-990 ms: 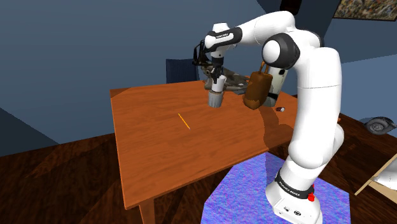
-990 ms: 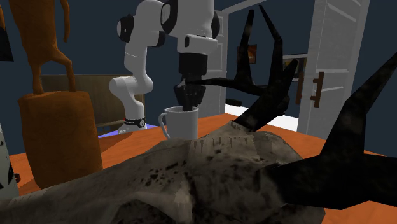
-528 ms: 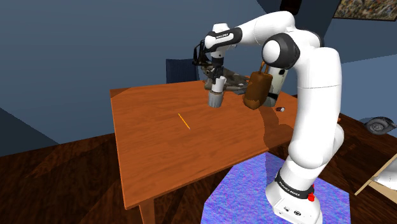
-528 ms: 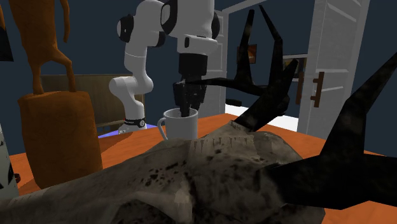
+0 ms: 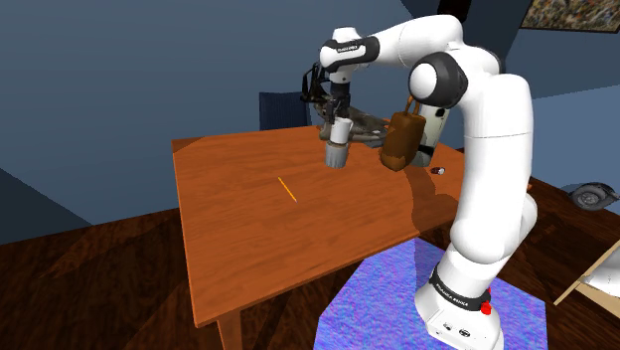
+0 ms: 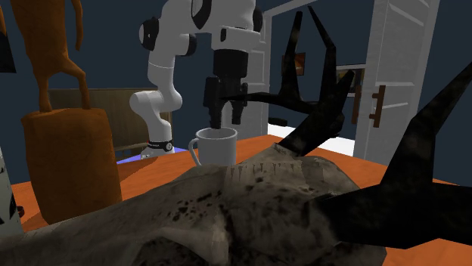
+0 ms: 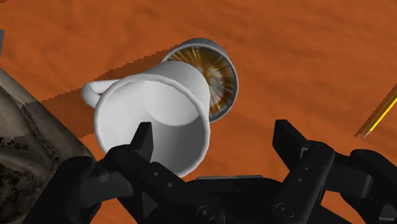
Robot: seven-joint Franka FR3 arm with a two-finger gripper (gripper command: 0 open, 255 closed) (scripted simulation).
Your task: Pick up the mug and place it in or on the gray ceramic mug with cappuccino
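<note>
Brown table | white mug upright atop gray mug | gripper spread above

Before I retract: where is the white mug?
The white mug sits atop the gray cappuccino mug, toward the table's far edge in the shoulder view, just below the open tool.

Here's my arm: glossy white shells with dark rings at every joint. Down at my white base there's a black band with tiny white lettering and a small red button. My gripper is black throughout, with two blocky, square-tipped fingers.
</note>
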